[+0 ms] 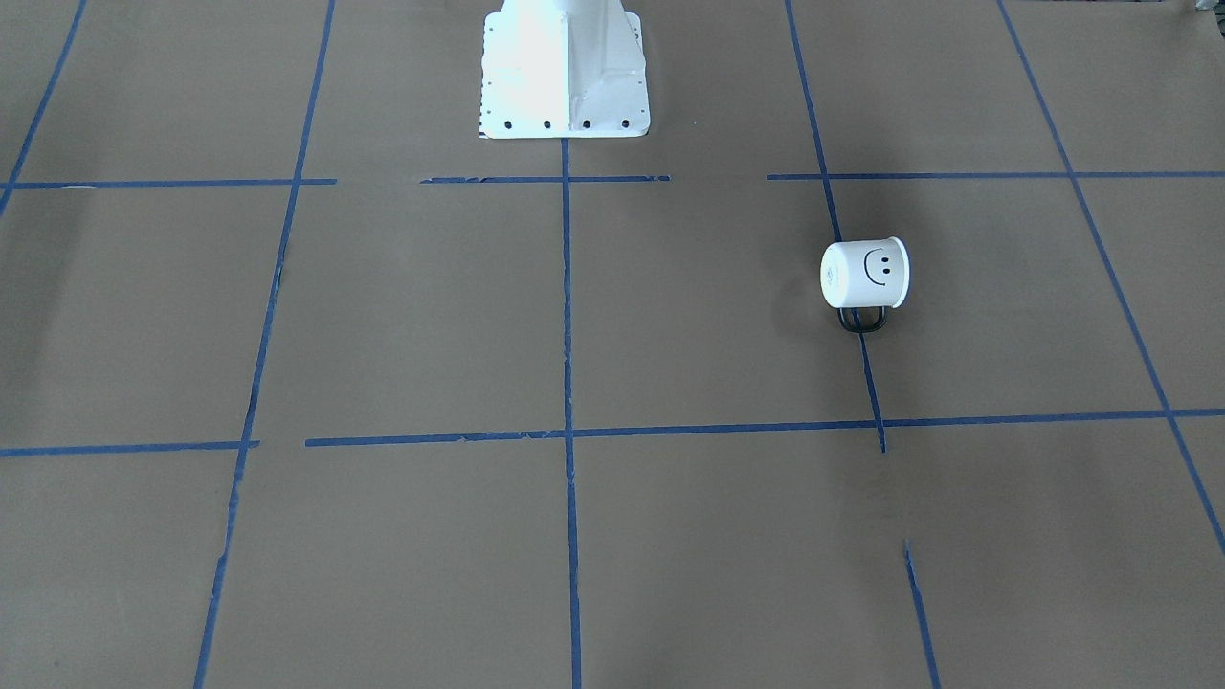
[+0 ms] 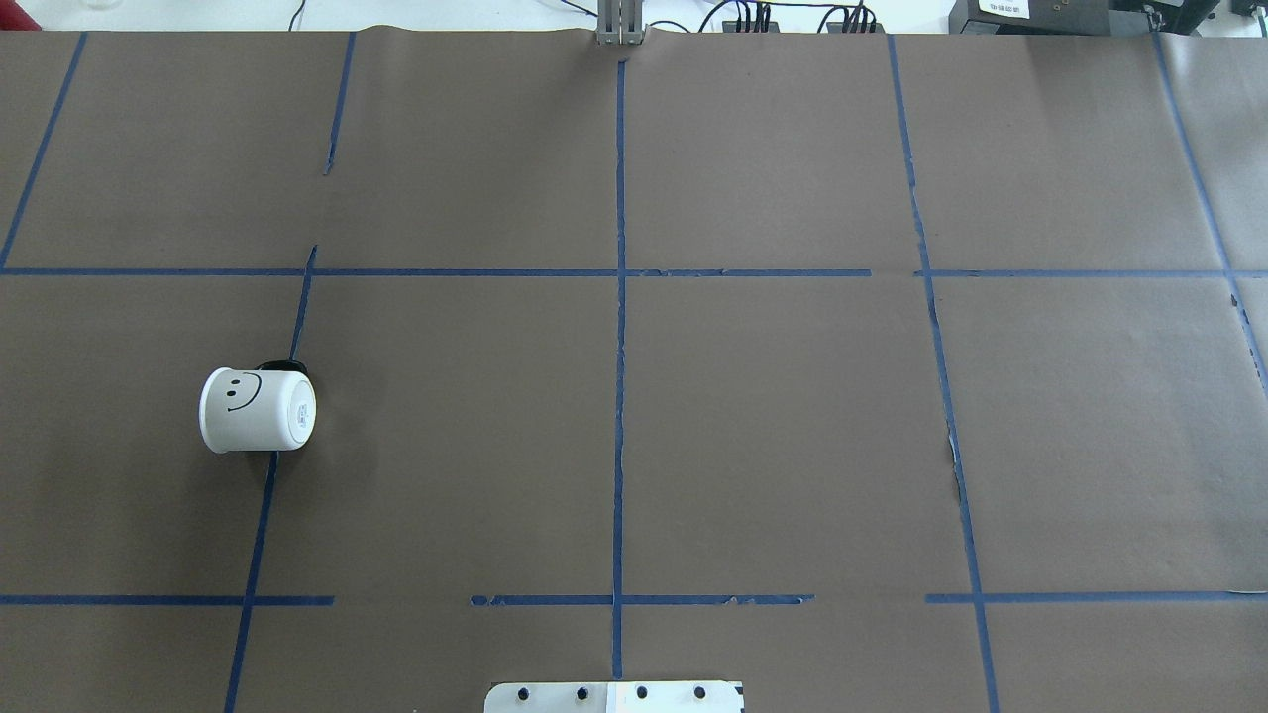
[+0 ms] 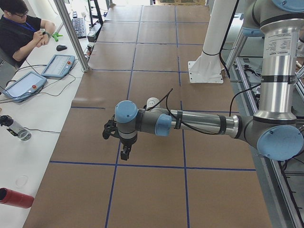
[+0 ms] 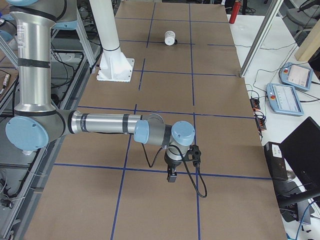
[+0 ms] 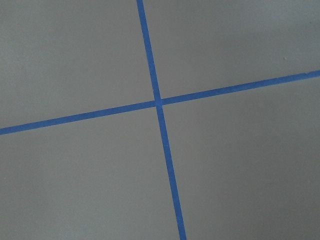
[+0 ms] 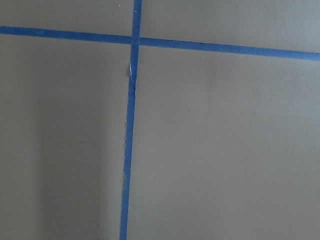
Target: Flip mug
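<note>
The mug is white with a black smiley face and lies on its side on the brown paper. Its flat base faces the table's middle and its black handle points away from the robot. It also shows in the overhead view, far off in the right-side view, and partly behind my left arm in the left-side view. My left gripper points down above the paper, short of the mug. My right gripper points down at the table's other end. I cannot tell whether either is open or shut. Both wrist views show only paper and tape.
Blue tape lines divide the brown paper into a grid. The white robot pedestal stands at the robot's side of the table. An operator, tablets and a red bottle are at a side table.
</note>
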Robot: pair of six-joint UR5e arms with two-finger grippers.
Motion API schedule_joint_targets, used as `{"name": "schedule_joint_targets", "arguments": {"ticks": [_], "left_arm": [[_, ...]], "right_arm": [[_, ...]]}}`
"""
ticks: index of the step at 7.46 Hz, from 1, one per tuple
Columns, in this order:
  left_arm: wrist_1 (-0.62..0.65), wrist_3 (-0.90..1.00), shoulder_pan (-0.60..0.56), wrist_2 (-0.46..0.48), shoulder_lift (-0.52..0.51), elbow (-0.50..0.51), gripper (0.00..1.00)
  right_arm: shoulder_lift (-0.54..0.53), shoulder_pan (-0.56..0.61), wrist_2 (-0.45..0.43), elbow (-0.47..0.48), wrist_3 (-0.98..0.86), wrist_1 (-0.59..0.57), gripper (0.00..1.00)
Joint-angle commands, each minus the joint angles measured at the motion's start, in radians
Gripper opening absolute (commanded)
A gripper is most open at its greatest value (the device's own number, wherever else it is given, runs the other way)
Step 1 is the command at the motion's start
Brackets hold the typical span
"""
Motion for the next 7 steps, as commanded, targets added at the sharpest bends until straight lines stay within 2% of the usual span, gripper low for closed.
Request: {"name": "schedule_joint_targets", "arguments": {"ticks": [1,2,3,5,6,7], "left_arm": [[-0.020,-0.073,0.025,0.002,-0.035,-0.022,1.00],[-0.039,-0.114,0.074,-0.001,-0.037,-0.026,1.00],[-0.112,-0.260,0.140,0.000,-0.038,-0.025,1.00],[-0.384,-0.579,0.250,0.016,-0.011,0.020,0.99],[-0.551,-0.728,0.308,0.116,0.030,0.034,0.99],[-0.695,-0.871,0.368,0.175,0.070,0.044,0.99]], "right_arm": [[0.000,0.000,0.000,0.000,0.000,0.000,1.00],[0.000,0.000,0.000,0.000,0.000,0.000,1.00],[0.000,0.000,0.000,0.000,0.000,0.000,1.00],[0.000,0.000,0.000,0.000,0.000,0.000,1.00],[0.000,0.000,0.000,0.000,0.000,0.000,1.00],[0.000,0.000,0.000,0.000,0.000,0.000,1.00]]}}
